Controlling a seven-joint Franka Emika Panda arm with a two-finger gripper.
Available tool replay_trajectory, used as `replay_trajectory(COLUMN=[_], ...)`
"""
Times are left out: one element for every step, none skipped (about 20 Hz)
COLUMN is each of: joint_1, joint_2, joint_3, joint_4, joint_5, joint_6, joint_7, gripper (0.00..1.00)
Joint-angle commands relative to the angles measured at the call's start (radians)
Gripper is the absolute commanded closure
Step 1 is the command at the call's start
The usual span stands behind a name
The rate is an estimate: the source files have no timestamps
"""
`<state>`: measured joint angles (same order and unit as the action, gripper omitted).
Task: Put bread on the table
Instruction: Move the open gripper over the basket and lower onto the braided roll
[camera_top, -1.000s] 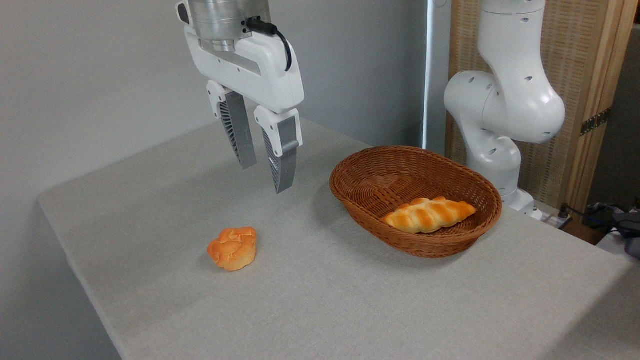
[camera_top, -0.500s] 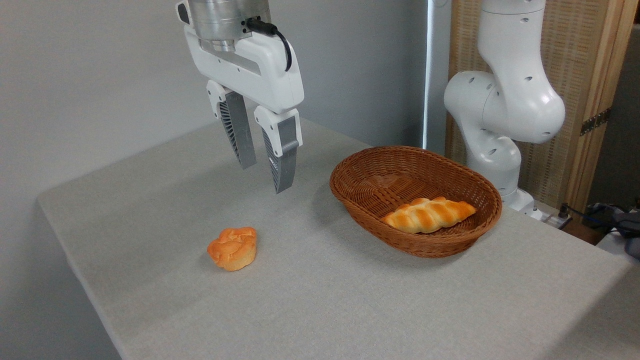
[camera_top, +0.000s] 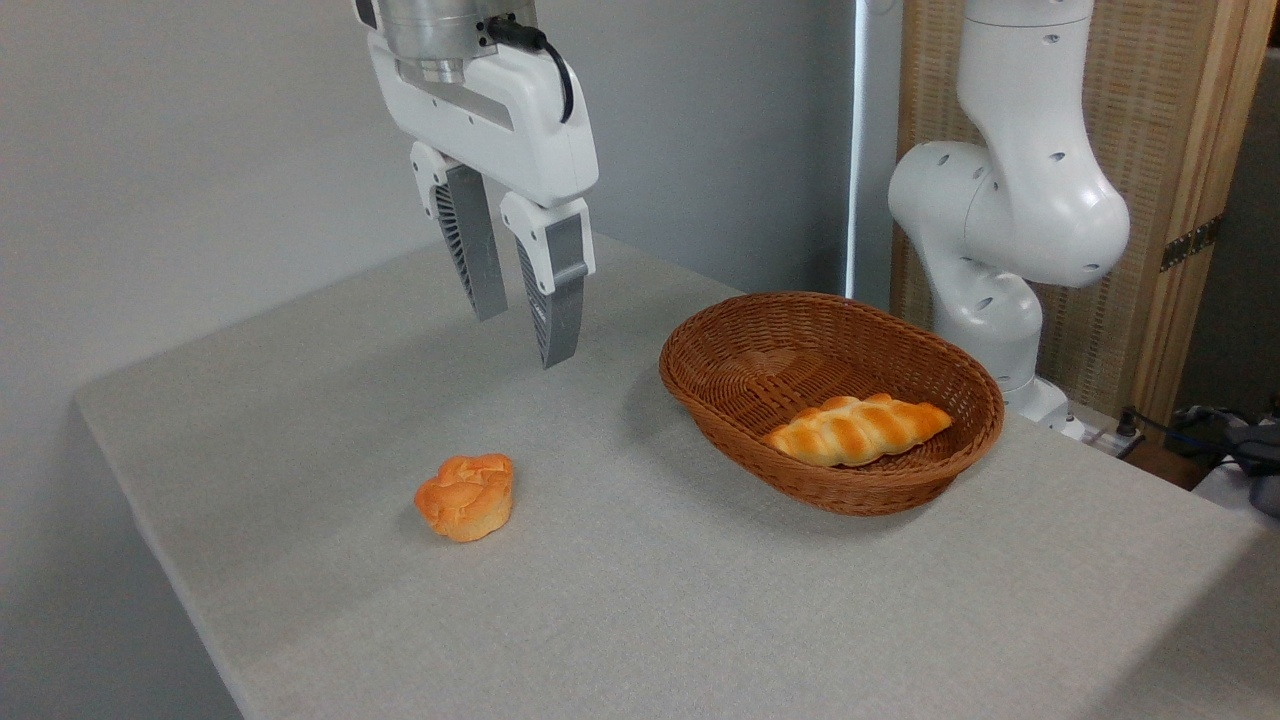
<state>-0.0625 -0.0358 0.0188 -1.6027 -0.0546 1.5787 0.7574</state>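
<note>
The bread (camera_top: 858, 428), a long braided golden-brown loaf, lies inside the brown wicker basket (camera_top: 745, 335) at the right of the table (camera_top: 640, 600). The table is covered in light grey cloth. My gripper (camera_top: 522, 338) hangs in the air well to the left of the basket, above the table's middle. Its two grey fingers (camera_top: 557, 300) stand apart, open, with nothing between them.
A small round orange bun (camera_top: 467, 496) sits on the cloth at the front left, below the gripper. The arm's white base (camera_top: 1010, 230) rises behind the basket. A wooden screen (camera_top: 1170, 180) stands at the back right. The table's left edge and rounded corner are near the bun.
The gripper has risen a little and shifted slightly left. The bread, the basket and the bun have not moved.
</note>
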Motion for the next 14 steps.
replay_trajectory(joint_1=[-0.013,-0.013,-0.014,-0.014,-0.014,-0.016,-0.016,-0.016,-0.016,-0.014,-0.014,-0.014,-0.016,-0.016], joint_2=[-0.091,-0.116,-0.142,-0.162,-0.182,-0.205,-0.234,-0.266,-0.295,-0.323,-0.351,-0.378,-0.401,-0.432], joint_3=[0.004,0.004,0.004,0.004,0.004,0.004,0.007,0.012,0.013,0.015,0.016,0.027,0.041,0.046], joint_4=[-0.110,-0.149,-0.184,-0.210,-0.236,-0.265,-0.304,-0.343,-0.382,-0.419,-0.451,-0.485,-0.514,-0.548], joint_5=[-0.013,-0.013,-0.013,-0.013,-0.013,-0.011,-0.010,-0.008,-0.007,-0.004,-0.004,-0.002,-0.002,-0.001], joint_6=[-0.020,-0.020,-0.020,-0.022,-0.023,-0.022,-0.022,-0.022,-0.022,-0.023,-0.023,-0.023,-0.026,-0.026], joint_7=[-0.017,-0.010,-0.006,-0.004,-0.003,0.003,0.014,0.034,0.060,0.091,0.123,0.155,0.195,0.250], gripper=[0.00,0.00,0.00,0.00,0.00,0.00,0.00,0.00,0.00,0.00,0.00,0.00,0.00,0.00])
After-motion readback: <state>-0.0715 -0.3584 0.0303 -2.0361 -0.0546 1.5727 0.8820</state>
